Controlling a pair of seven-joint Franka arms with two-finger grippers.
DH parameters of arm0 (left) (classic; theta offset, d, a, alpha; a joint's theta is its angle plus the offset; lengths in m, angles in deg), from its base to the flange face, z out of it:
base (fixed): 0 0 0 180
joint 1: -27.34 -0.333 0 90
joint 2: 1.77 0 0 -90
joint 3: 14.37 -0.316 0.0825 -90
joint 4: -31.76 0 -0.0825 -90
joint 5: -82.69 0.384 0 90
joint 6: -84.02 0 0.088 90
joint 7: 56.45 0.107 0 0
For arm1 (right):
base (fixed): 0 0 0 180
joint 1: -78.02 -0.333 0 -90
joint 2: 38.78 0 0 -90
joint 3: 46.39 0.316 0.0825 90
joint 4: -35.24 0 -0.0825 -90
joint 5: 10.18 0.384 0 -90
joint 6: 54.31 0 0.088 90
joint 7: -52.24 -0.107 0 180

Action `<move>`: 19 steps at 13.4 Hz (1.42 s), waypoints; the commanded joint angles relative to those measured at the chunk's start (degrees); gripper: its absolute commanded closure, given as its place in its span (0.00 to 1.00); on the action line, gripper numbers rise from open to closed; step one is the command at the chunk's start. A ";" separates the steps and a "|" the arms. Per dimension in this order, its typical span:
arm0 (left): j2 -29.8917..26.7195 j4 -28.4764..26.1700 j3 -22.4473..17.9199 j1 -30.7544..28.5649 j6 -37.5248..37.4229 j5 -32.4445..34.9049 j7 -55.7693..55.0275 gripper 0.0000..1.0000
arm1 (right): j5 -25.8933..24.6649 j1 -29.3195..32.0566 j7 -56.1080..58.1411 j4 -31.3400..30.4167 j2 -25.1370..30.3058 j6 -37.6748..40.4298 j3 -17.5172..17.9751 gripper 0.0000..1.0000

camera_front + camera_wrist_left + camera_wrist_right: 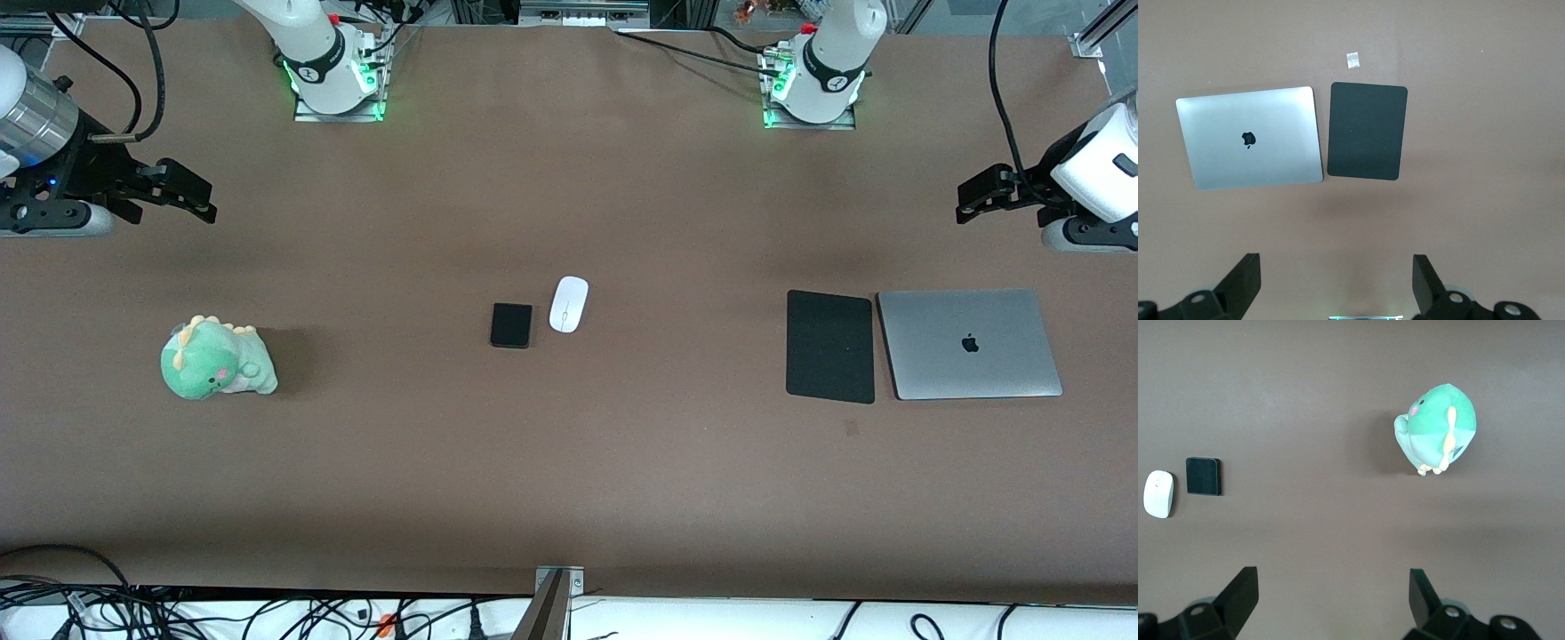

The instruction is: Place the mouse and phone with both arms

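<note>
A white oval mouse [568,304] [1158,494] lies at the middle of the brown table, and the small black phone [511,325] [1203,476] rests beside it toward the right arm's end. My left gripper [973,197] [1336,280] hangs open and empty high over the left arm's end of the table. Over the right arm's end my right gripper [197,197] [1333,595] is likewise open with nothing between its fingers. Both arms wait apart from the mouse and phone.
A flat black mouse pad [829,346] [1367,131] lies next to a closed silver laptop [969,343] [1250,137] toward the left arm's end. A green plush dinosaur [216,359] [1437,427] sits toward the right arm's end. A small scrap of tape [1353,60] lies near the pad.
</note>
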State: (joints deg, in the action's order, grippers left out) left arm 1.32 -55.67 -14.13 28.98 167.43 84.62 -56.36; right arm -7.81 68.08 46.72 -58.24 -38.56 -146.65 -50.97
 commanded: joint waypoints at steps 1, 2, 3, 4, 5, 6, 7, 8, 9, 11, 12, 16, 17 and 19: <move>0.24 1.39 0.02 -0.16 -1.15 0.44 0.53 0.00 | 0.00 0.36 -0.29 1.38 -0.58 0.50 0.27 0.00; 0.24 1.39 0.11 -0.16 -1.15 0.53 0.44 0.00 | 0.00 0.36 -0.29 1.38 -0.58 0.50 0.36 0.00; 0.24 1.39 0.20 -0.16 -1.15 0.62 0.35 0.00 | 0.00 0.36 -0.29 1.38 -0.58 0.50 0.36 0.00; 0.24 1.39 0.20 -0.16 -1.23 0.45 0.35 0.00 | 0.00 0.36 -0.29 1.38 -0.58 0.50 0.27 0.00; 0.24 1.30 0.20 -0.16 -1.23 0.45 0.27 0.00 | 0.00 0.36 -0.29 1.38 -0.58 0.50 0.36 0.00; 0.33 1.30 0.20 -0.16 -1.23 0.45 0.27 0.00 | 0.00 0.36 -0.29 1.38 -0.58 0.50 0.36 0.00; 0.33 1.30 0.20 -0.16 -1.32 0.45 0.27 0.00 | 0.00 0.36 -0.29 1.38 -0.58 0.50 0.36 0.00; 0.33 1.30 0.20 -0.16 -1.32 0.45 0.27 0.00 | 0.00 0.36 -0.29 1.38 -0.58 0.50 0.27 0.00; 0.33 1.30 0.20 -0.16 -1.32 0.45 0.27 0.00 | 0.00 0.36 -0.29 1.38 -0.58 0.50 0.36 0.00; 0.33 1.30 0.20 -0.16 -1.76 0.45 0.35 0.00 | 0.00 0.36 -0.29 1.38 -0.58 0.50 0.36 0.00; 0.33 1.30 0.20 -0.16 -1.76 0.45 0.35 0.00 | 0.00 0.36 -0.29 1.38 -0.58 0.50 0.27 0.00; 0.33 1.13 0.20 -0.16 -2.20 0.36 0.44 0.00 | 0.00 0.36 -0.29 1.38 -0.58 0.50 0.36 0.00; 0.33 1.04 0.20 -0.16 -2.20 0.36 0.53 0.00 | 0.00 0.36 -0.29 1.38 -0.58 0.50 0.36 0.00; 0.42 0.86 0.11 -0.16 -2.20 0.36 0.53 0.00 | 0.00 0.36 -0.29 1.38 -0.58 0.50 0.27 0.00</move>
State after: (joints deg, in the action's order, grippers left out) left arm 1.38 -55.67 -14.16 28.98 166.29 84.62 -56.36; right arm -7.81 68.08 46.72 -58.24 -38.56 -146.65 -50.97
